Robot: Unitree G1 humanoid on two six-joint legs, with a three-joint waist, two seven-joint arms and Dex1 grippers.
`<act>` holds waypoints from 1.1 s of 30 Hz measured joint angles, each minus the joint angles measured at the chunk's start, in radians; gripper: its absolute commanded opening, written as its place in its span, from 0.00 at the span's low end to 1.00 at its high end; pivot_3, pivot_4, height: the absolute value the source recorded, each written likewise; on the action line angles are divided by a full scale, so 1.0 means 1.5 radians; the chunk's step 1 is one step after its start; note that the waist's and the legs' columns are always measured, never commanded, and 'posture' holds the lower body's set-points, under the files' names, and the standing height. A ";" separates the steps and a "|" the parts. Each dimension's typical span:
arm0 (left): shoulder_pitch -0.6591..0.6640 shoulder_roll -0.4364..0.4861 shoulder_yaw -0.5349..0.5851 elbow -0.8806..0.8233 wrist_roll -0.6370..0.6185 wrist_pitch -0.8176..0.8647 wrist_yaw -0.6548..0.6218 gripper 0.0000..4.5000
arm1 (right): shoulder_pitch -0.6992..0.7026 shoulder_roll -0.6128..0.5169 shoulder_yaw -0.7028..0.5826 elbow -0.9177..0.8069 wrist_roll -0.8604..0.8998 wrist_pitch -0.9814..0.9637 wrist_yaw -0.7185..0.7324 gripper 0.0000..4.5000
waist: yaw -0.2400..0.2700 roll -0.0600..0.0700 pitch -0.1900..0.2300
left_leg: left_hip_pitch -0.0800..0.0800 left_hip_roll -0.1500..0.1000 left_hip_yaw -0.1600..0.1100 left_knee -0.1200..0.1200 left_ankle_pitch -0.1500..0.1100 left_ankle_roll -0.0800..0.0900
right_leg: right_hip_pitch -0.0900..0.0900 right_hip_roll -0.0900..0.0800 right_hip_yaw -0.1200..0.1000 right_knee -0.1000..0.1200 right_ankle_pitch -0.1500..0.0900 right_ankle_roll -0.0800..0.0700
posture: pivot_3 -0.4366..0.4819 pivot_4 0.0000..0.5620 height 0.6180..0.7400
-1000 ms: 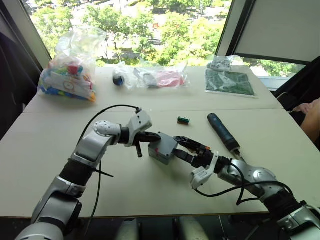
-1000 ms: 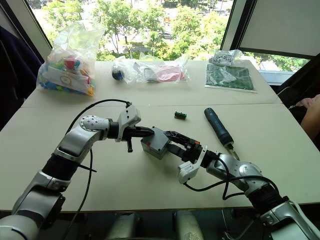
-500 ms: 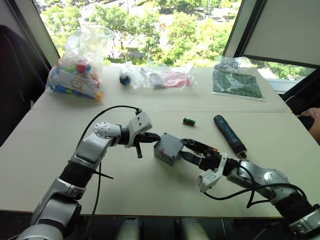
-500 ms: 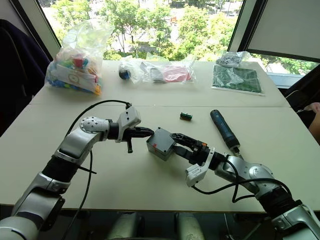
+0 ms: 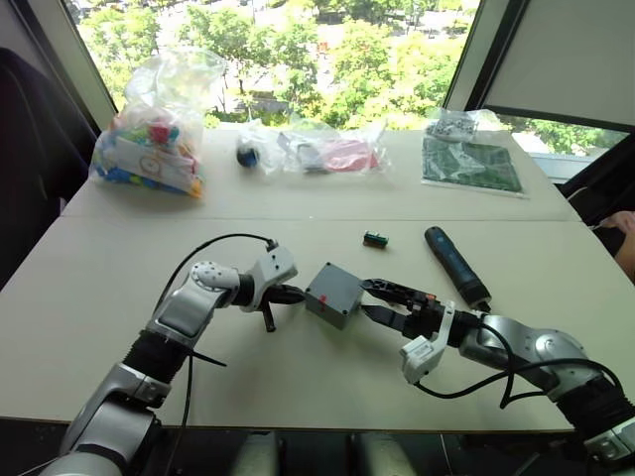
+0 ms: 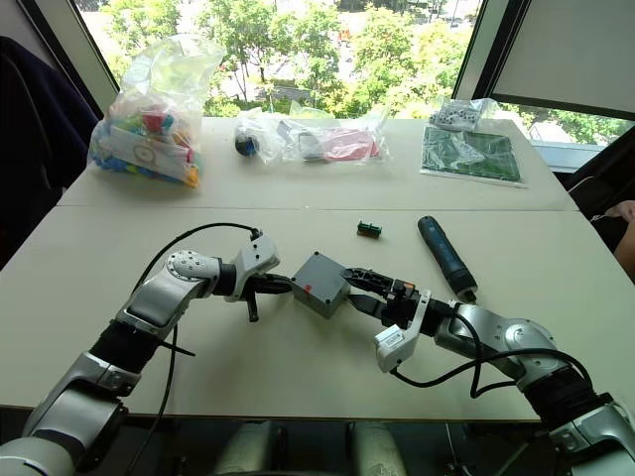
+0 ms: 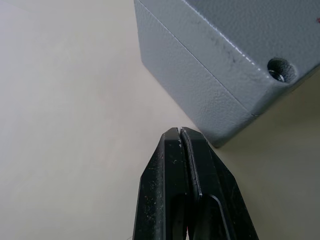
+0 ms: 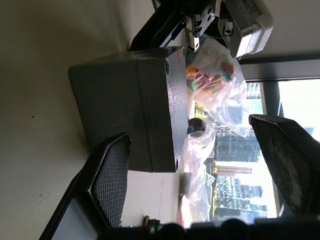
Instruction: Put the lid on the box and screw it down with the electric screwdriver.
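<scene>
Two grippers flank the box: left gripper closed empty at its corner, right gripper spread wide; left wrist view reveals a screw hole.

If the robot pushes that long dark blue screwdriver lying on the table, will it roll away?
Probably yes: the long dark blue cylindrical screwdriver is round and lies flat on the smooth beige table. It looks stiff, so it shouldn't bend.

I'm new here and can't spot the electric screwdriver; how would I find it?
Start at the pale table and find the grey box between the robot's arms. Beyond the right arm lies the electric screwdriver, flat on the table: the one long, slim, dark rod there.
</scene>
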 measured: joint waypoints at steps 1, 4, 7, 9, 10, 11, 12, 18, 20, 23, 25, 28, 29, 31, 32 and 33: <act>0.000 0.003 0.010 -0.004 -0.012 0.018 0.000 0.00 | 0.008 -0.004 -0.011 -0.002 0.007 -0.003 -0.002 0.91 | 0.000 0.000 0.000 | -0.002 0.000 0.000 0.000 0.000 0.000 | -0.002 0.000 0.000 0.000 0.000 0.000 | 0.48 0.27 1.00; 0.003 0.006 0.095 -0.020 -0.081 0.099 0.006 0.00 | 0.045 -0.016 -0.059 -0.016 0.043 -0.009 -0.014 0.79 | -0.003 -0.001 0.002 | -0.007 0.001 0.000 0.001 0.000 0.000 | -0.008 0.000 0.000 0.003 0.001 0.000 | 0.48 0.27 1.00; -0.005 0.007 0.231 -0.083 -0.193 0.183 0.018 0.00 | 0.066 -0.001 -0.124 -0.054 0.154 0.008 -0.011 0.63 | -0.006 -0.002 0.004 | -0.007 0.002 0.000 0.001 0.000 0.000 | -0.010 0.001 0.000 0.006 0.002 0.002 | 0.48 0.27 1.00; -0.011 0.009 0.306 -0.132 -0.257 0.233 0.042 0.00 | 0.066 0.033 -0.160 -0.089 0.267 0.055 0.024 0.46 | -0.010 -0.002 0.004 | -0.005 0.002 -0.001 0.001 0.000 0.000 | -0.008 0.001 0.000 0.006 0.002 0.002 | 0.48 0.27 1.00; -0.011 0.008 0.336 -0.146 -0.281 0.255 0.055 0.00 | 0.065 0.054 -0.166 -0.105 0.321 0.084 0.043 0.38 | -0.013 -0.003 0.004 | -0.005 0.002 -0.001 0.001 0.000 0.000 | -0.008 0.001 0.000 0.007 0.002 0.002 | 0.48 0.27 1.00; -0.010 0.007 0.359 -0.156 -0.303 0.277 0.070 0.00 | 0.063 0.076 -0.168 -0.119 0.369 0.116 0.064 0.31 | -0.015 -0.003 0.005 | -0.005 0.003 -0.001 0.001 0.000 0.000 | -0.008 0.001 0.000 0.007 0.002 0.002 | 0.48 0.27 1.00; -0.006 0.006 0.384 -0.165 -0.327 0.301 0.090 0.00 | 0.060 0.111 -0.167 -0.137 0.435 0.166 0.096 0.20 | -0.017 -0.003 0.005 | -0.005 0.003 -0.001 0.001 0.000 0.000 | -0.008 0.002 0.000 0.007 0.002 0.002 | 0.48 0.27 1.00; 0.046 0.003 0.397 -0.210 -0.321 0.284 0.185 0.00 | 0.041 0.222 -0.148 -0.232 0.769 0.475 0.240 0.00 | -0.013 -0.003 0.006 | -0.006 0.003 -0.005 0.001 0.000 0.000 | -0.008 0.000 -0.001 0.007 0.002 0.002 | 0.48 0.27 1.00; 0.060 0.012 0.374 -0.208 -0.293 0.268 0.207 0.00 | 0.039 0.230 -0.158 -0.254 0.844 0.561 0.261 0.00 | -0.009 -0.002 0.006 | -0.006 0.002 -0.005 0.001 0.000 0.000 | -0.008 0.000 -0.001 0.006 0.002 0.002 | 0.48 0.27 1.00; 0.069 0.019 0.313 -0.203 -0.226 0.223 0.251 0.00 | 0.038 0.219 -0.191 -0.262 0.954 0.707 0.296 0.00 | -0.001 -0.002 0.006 | -0.006 0.002 -0.004 0.001 0.000 0.000 | -0.008 -0.001 -0.001 0.005 0.001 0.000 | 0.48 0.27 1.00; 0.070 0.008 0.283 -0.193 -0.199 0.209 0.274 0.00 | 0.035 0.201 -0.211 -0.252 1.008 0.783 0.321 0.00 | 0.003 -0.002 0.007 | -0.007 0.002 -0.003 0.001 0.000 0.000 | -0.008 -0.001 -0.001 0.004 0.001 0.000 | 0.48 0.27 1.00; 0.069 -0.025 0.262 -0.160 -0.219 0.191 0.234 0.00 | 0.026 0.174 -0.239 -0.241 1.058 0.842 0.373 0.00 | 0.004 -0.001 0.007 | -0.008 0.002 -0.001 0.000 0.000 0.000 | -0.009 -0.001 -0.001 0.003 0.001 0.000 | 0.48 0.27 1.00; 0.072 -0.025 0.252 -0.151 -0.223 0.185 0.218 0.00 | 0.026 0.163 -0.248 -0.243 1.068 0.851 0.395 0.00 | 0.003 -0.001 0.007 | -0.008 0.002 -0.001 0.000 0.000 0.000 | -0.009 -0.001 -0.001 0.002 0.001 0.000 | 0.48 0.27 1.00; 0.075 -0.030 0.234 -0.137 -0.222 0.164 0.202 0.00 | 0.031 0.116 -0.255 -0.254 1.070 0.876 0.437 0.00 | 0.001 0.000 0.008 | -0.008 0.002 0.000 -0.001 0.000 0.000 | -0.009 -0.001 -0.001 0.001 0.001 0.000 | 0.48 0.27 1.00; 0.075 -0.033 0.232 -0.134 -0.223 0.162 0.198 0.00 | 0.034 0.101 -0.254 -0.257 1.066 0.886 0.449 0.00 | 0.001 0.000 0.008 | -0.008 0.002 0.000 -0.001 0.000 0.000 | -0.009 0.000 -0.001 0.001 0.001 0.000 | 0.48 0.27 1.00; 0.074 -0.036 0.230 -0.130 -0.226 0.159 0.190 0.00 | 0.040 0.084 -0.249 -0.262 1.058 0.894 0.467 0.00 | 0.001 -0.001 0.008 | -0.008 0.002 0.000 -0.001 0.000 0.000 | -0.009 0.000 -0.001 0.001 0.001 0.000 | 0.48 0.27 1.00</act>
